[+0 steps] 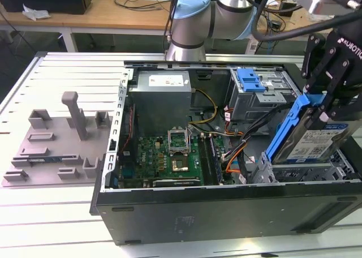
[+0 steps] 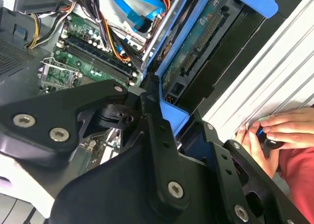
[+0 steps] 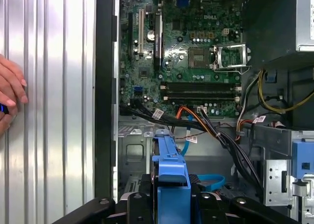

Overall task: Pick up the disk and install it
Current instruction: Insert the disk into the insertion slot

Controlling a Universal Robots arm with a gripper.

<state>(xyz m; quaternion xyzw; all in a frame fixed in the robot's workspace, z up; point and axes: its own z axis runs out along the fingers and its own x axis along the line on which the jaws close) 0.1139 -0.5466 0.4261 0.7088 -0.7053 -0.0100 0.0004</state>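
The disk (image 1: 317,140) is a silver drive with a white-and-blue label in a blue bracket (image 1: 287,128). It hangs tilted on edge over the drive bay (image 1: 308,170) at the exterior view's right end of the open computer case (image 1: 226,213). My gripper (image 1: 326,106) comes down from above and is shut on its upper edge. In the first wrist view the blue bracket (image 3: 170,167) stands on edge between the black fingers (image 3: 140,204). In the second wrist view the disk's green circuit-board side (image 2: 194,47) faces the camera beyond my gripper (image 2: 179,118).
Inside the case lie the motherboard (image 1: 164,156), cable bundles (image 3: 211,126), a power supply (image 1: 161,97) and a blue latch piece on a grey cage (image 1: 251,80). A grey fixture plate with posts (image 1: 56,150) sits at the exterior view's left. A person's hand (image 2: 274,130) rests on the ribbed table beside the case.
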